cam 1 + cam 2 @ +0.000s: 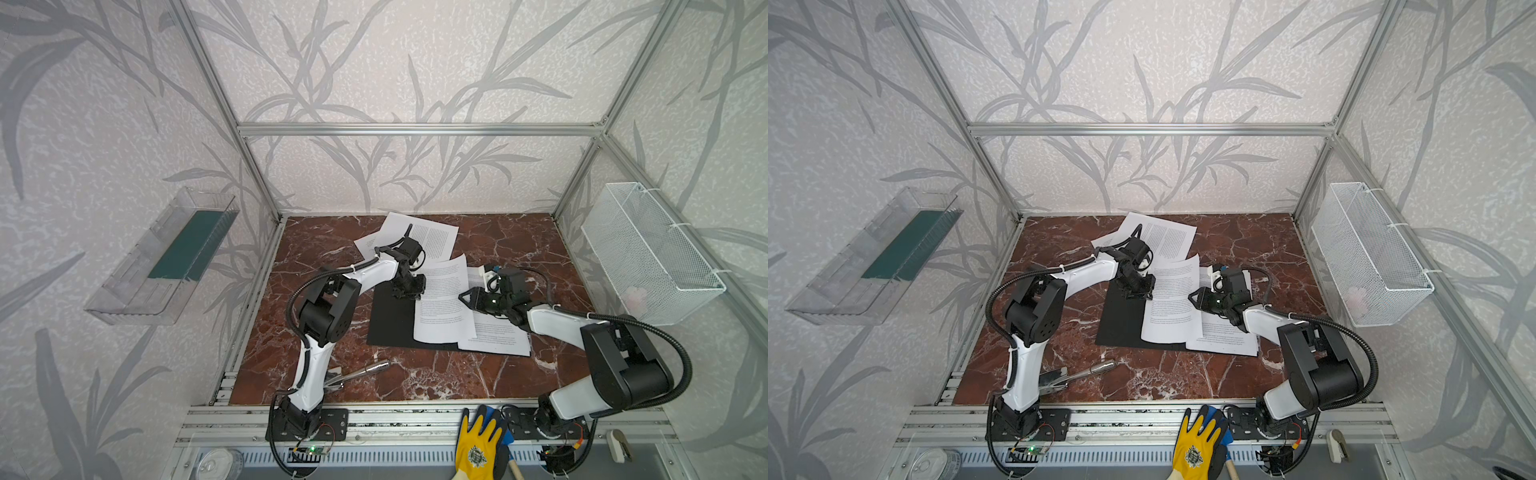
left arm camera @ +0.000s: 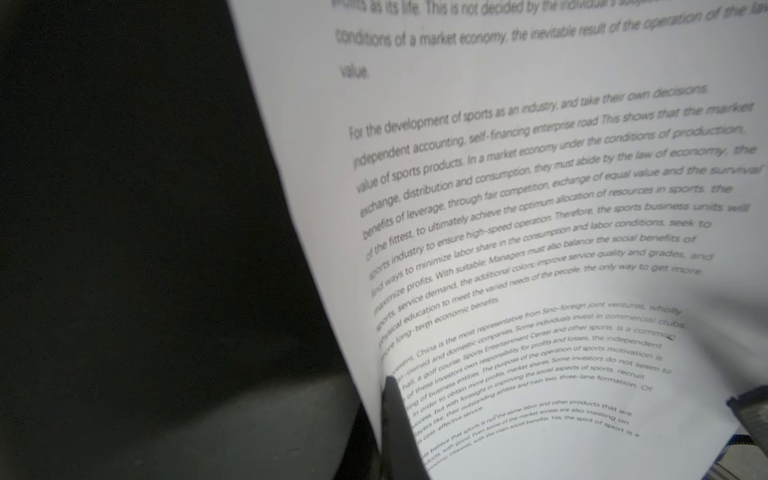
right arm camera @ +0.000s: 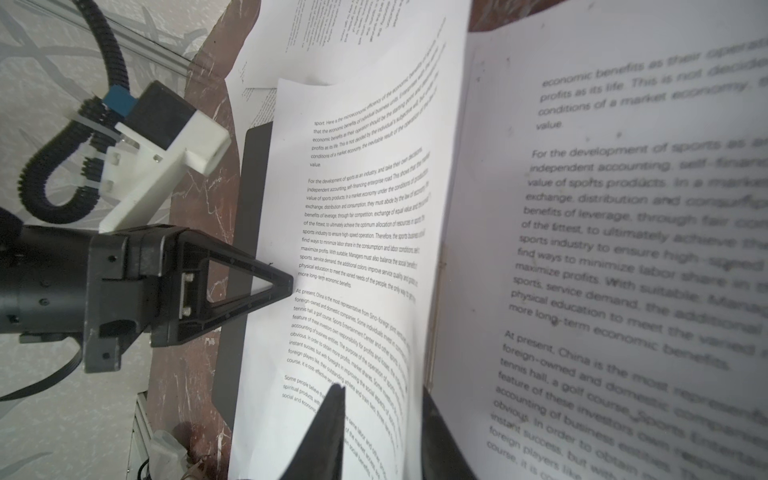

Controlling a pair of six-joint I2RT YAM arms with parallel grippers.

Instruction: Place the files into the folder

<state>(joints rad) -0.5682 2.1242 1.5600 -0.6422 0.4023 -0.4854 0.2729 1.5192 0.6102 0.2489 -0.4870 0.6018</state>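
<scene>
Black side up, the folder point(image 1: 390, 320) lay open flat in the middle of the red marbled tabletop point(image 1: 415, 374). And the files? They were spread about! One bowed sheet point(image 1: 444, 303) arched over the folder's middle. A flat sheet point(image 1: 494, 338) lay on the folder's right half, reaching almost to its near edge. Two more sheets point(image 1: 432, 239) sat overlapped at the back of the tabletop, off the folder and partly behind the left arm.

Down came the eye to the left claw point(image 1: 409, 294). It pointed at the folder, its fingers pressed together to a single tip. In the right wrist view that tip point(image 3: 289, 286) sat right on the bowed sheet's edge, over the black cover.

Across from it, the right claw point(image 1: 462, 296) reached in low from the right and met the same sheet's opposite edge. One finger point(image 3: 332, 424) showed clearly in front of the printed page. Its partner was not plain to see beside the paper, so whether it was pinching the sheet I couldn't tell.

Near the left arm's base, a metal hand tool point(image 1: 357, 372) lay on the tabletop, well apart from the folder.
</scene>
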